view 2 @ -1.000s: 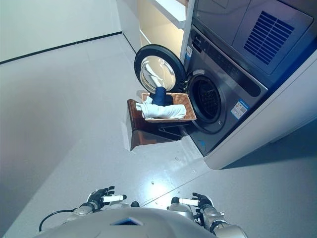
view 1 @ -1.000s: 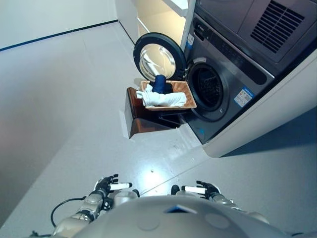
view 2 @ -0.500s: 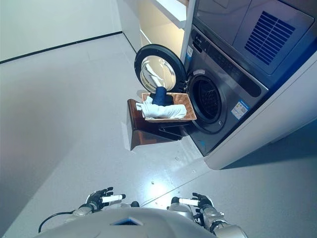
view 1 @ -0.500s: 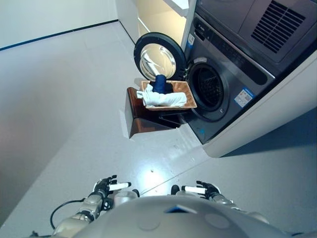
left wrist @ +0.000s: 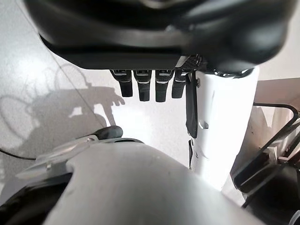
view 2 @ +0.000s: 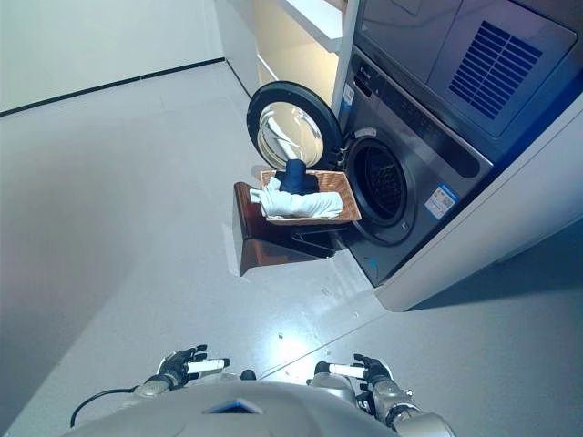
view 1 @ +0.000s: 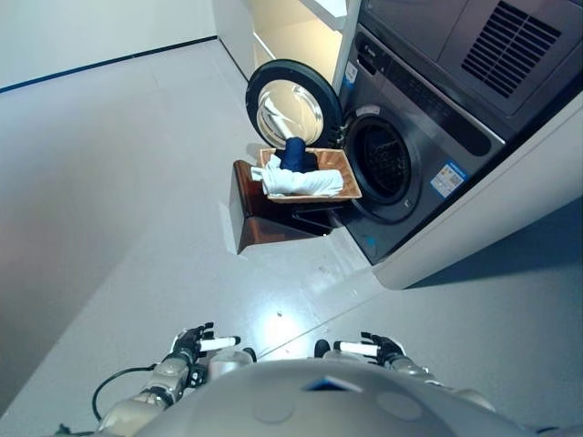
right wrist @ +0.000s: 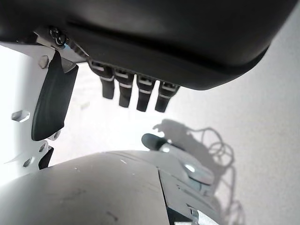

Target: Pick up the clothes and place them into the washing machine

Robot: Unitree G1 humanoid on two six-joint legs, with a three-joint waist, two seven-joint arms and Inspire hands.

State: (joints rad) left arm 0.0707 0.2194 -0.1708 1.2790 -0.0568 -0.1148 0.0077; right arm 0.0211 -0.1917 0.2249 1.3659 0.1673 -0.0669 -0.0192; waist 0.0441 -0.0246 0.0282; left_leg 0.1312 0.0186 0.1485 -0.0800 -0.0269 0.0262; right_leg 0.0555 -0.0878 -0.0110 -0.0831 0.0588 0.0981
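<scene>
Nearest to me, both hands hang low at the bottom of the head views, close to the body and well apart from the laundry. My left hand point(view 1: 193, 344) sits at about 7 o'clock, its fingers point(left wrist: 141, 84) relaxed and only slightly bent, holding nothing. My right hand point(view 1: 381, 347) sits at about 5 o'clock, and its fingers point(right wrist: 134, 95) look the same: loosely extended and empty. Under both is bare grey floor point(view 1: 118, 182).

Farther out, toward 12 o'clock, I see a dark brown stand point(view 1: 260, 221) on the floor, with a shallow wicker basket point(view 1: 346, 175) resting on top of it. The clothes are in that basket: a white garment point(view 1: 302, 182) lies across its near side, and a dark blue garment point(view 1: 294, 155) stands bunched behind it, touching it.

Just beyond the basket, at about 1 o'clock, is the washing machine point(view 1: 428, 137). Its round door point(view 1: 293, 105) is swung wide toward 11 o'clock, right behind the dark blue garment, and the drum opening point(view 1: 383, 169) gapes dark just beside the basket's right edge.
</scene>
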